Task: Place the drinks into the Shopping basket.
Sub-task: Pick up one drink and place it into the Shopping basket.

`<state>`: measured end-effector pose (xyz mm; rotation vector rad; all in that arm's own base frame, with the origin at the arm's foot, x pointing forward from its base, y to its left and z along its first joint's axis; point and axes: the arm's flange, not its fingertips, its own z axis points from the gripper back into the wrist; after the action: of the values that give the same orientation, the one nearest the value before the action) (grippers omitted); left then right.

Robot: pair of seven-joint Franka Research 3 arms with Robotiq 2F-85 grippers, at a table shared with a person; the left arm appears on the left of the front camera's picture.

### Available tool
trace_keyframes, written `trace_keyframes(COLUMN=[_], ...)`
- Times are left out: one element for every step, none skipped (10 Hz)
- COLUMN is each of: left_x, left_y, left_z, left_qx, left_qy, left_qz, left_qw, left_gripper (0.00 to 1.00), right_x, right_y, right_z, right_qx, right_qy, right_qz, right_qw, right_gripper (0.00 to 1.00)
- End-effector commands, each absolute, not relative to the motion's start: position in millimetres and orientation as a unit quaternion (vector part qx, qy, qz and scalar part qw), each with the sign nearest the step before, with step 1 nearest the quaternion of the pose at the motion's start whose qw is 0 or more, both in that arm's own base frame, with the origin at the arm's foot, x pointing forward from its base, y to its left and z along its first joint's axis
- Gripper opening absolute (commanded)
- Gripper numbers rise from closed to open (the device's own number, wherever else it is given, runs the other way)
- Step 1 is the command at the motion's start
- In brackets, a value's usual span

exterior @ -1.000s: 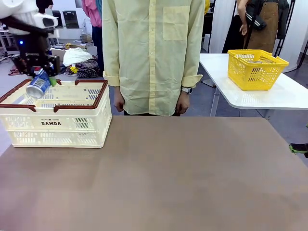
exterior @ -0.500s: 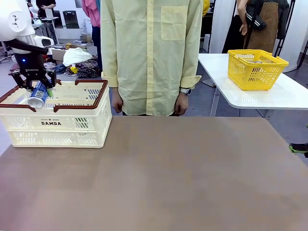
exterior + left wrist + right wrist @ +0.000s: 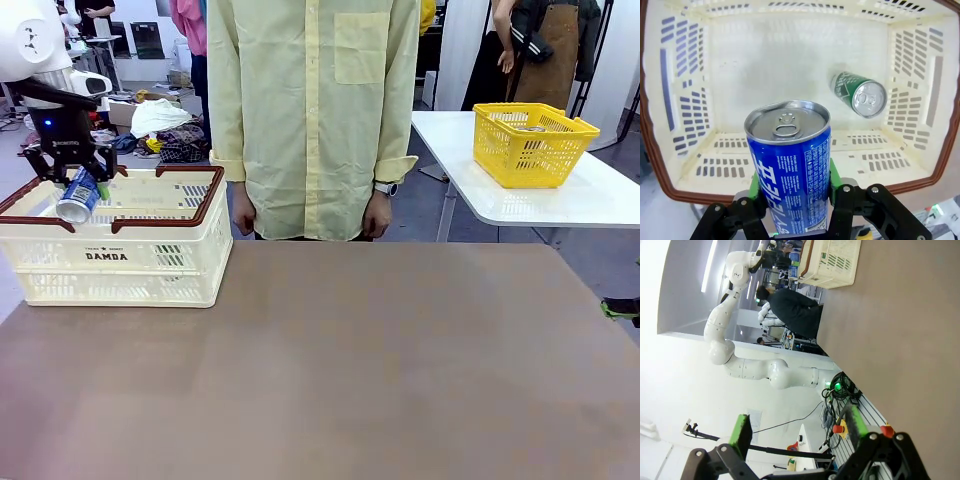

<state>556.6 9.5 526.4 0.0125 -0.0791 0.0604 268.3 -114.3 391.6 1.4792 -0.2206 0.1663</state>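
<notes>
- Up in the upper left of the front view, the left hand (image 3: 78, 183) is clamped on the blue can (image 3: 77, 197), which is tilted at the rim of the Shopping basket (image 3: 120, 255).
- From the left wrist, green pads press both sides of the blue can (image 3: 788, 170) above the basket's floor.
- Upper right of that frame, the green and white can (image 3: 860, 92) lies on its side inside the basket.
- The basket stands on the brown table (image 3: 350, 360), at its far left.
- The right hand (image 3: 797, 432) is spread wide, holding nothing.
</notes>
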Motion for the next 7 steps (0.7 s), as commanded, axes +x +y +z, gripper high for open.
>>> trace_keyframes(left_x=[562.4,568.4,577.5,586.3,592.6,598.7,606.0], left_y=[11.8,13.2,12.8,12.0,9.5,7.5,7.2], left_z=[540.2,543.8,538.8,528.7,518.0,509.0,501.7], left_qx=[-0.008,-0.004,-0.001,0.003,-0.002,-0.008,-0.008], left_qy=[-0.063,-0.056,-0.046,-0.028,-0.021,-0.027,-0.032], left_qz=[-0.025,-0.027,-0.012,0.020,0.017,0.025,0.042], left_qw=[0.998,0.998,0.999,0.999,1.000,0.999,0.999], left_gripper=[0.00,0.00,0.00,0.00,0.00,0.00,0.00], right_x=[267.5,267.5,267.5,267.5,267.5,267.5,267.5], right_y=[-114.9,-114.9,-114.9,-114.9,-114.9,-114.9,-114.9], right_z=[395.9,395.9,395.9,395.9,395.9,395.9,395.9], right_qx=[0.674,0.674,0.674,0.674,0.674,0.674,0.674], right_qy=[-0.094,-0.094,-0.094,-0.094,-0.094,-0.094,-0.094], right_qz=[0.074,0.074,0.074,0.074,0.074,0.074,0.074], right_qw=[0.729,0.729,0.729,0.729,0.729,0.729,0.729], right_gripper=[1.00,1.00,1.00,1.00,1.00,1.00,1.00])
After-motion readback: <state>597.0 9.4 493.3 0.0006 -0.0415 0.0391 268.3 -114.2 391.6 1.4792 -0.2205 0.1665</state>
